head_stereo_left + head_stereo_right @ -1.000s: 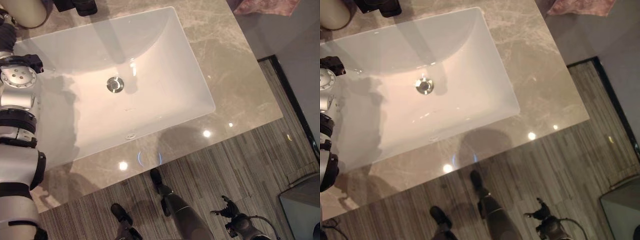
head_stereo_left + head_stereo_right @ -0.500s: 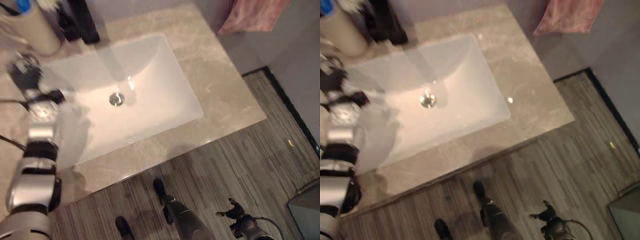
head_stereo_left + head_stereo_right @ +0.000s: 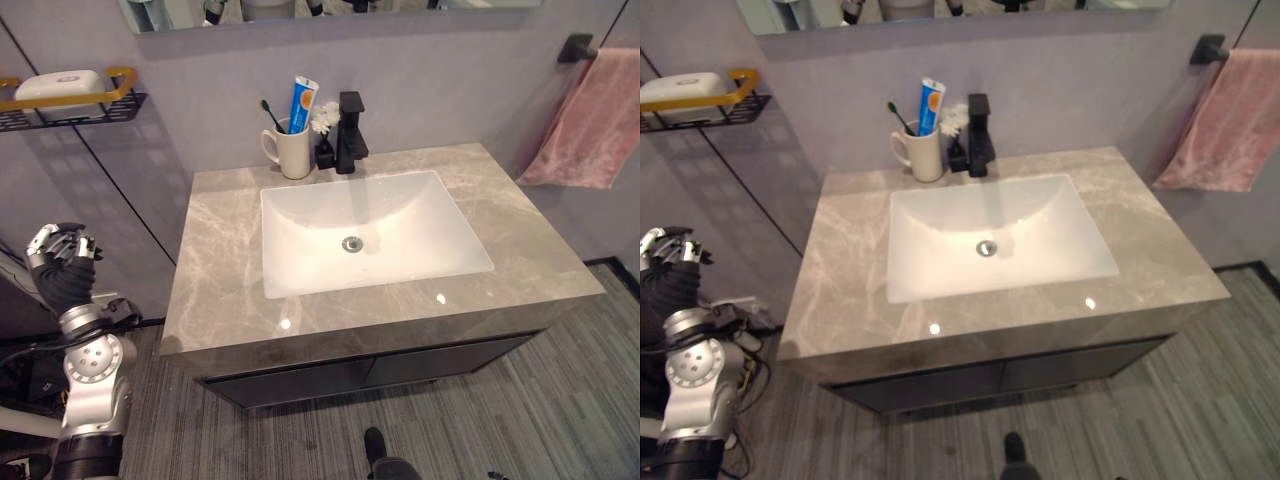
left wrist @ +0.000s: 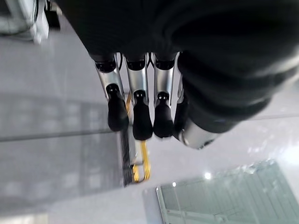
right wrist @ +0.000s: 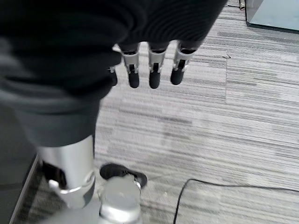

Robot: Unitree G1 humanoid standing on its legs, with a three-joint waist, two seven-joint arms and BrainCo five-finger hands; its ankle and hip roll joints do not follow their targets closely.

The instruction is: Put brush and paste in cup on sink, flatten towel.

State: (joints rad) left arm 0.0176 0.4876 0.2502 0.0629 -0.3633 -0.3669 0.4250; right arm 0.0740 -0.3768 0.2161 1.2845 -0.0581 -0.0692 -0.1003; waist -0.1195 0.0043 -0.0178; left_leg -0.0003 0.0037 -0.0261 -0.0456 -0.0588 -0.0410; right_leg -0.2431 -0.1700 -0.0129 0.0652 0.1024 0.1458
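Left hand [image 3: 60,262] raised at left of vanity, well off counter [image 3: 220,280], fingers [image 4: 140,116] curled loosely, holding nothing. Right hand [image 5: 149,70] hangs low over striped floor [image 5: 224,116], fingers bent down, empty. Toothbrush [image 3: 271,114] and toothpaste [image 3: 302,102] stand upright in white cup [image 3: 293,153] on counter behind sink [image 3: 370,235], beside black faucet [image 3: 350,145]. Pink towel [image 3: 590,120] hangs from wall bar at right, bunched.
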